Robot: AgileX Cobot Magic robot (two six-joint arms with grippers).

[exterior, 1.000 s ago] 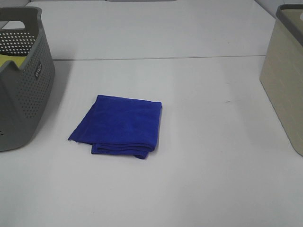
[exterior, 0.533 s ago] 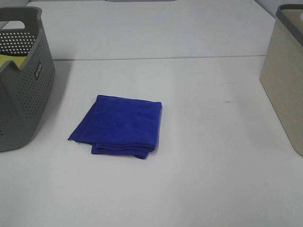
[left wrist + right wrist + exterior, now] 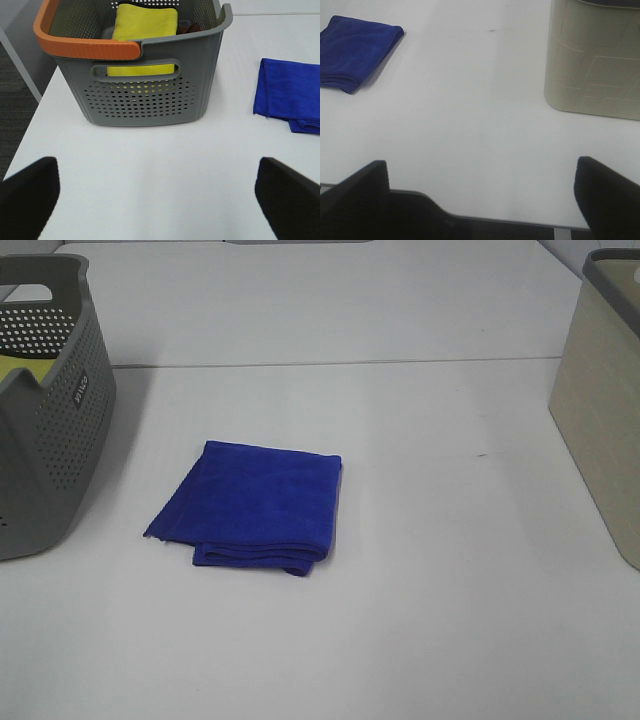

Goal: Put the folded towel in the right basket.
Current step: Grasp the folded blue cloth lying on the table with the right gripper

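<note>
No change vs. earlier frames: nothing moved. Folded towel (image 3: pixel 250 505) lies flat on desk (image 3: pixel 430 590), approx. 8 o'clock of centre, untouched. Right basket (image 3: pixel 600 420) at 3 o'clock, well apart. Left hand (image 3: pixel 157 200) & right hand (image 3: pixel 480 195) both spread wide, empty. Judged: task not begun, approach pending.

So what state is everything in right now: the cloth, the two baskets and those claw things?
blue towel: folded, lying flat on the table, nothing touching it.
grey basket: upright, holding a yellow cloth.
beige basket: upright; inside not visible.
left gripper: open, empty.
right gripper: open, empty.
</note>
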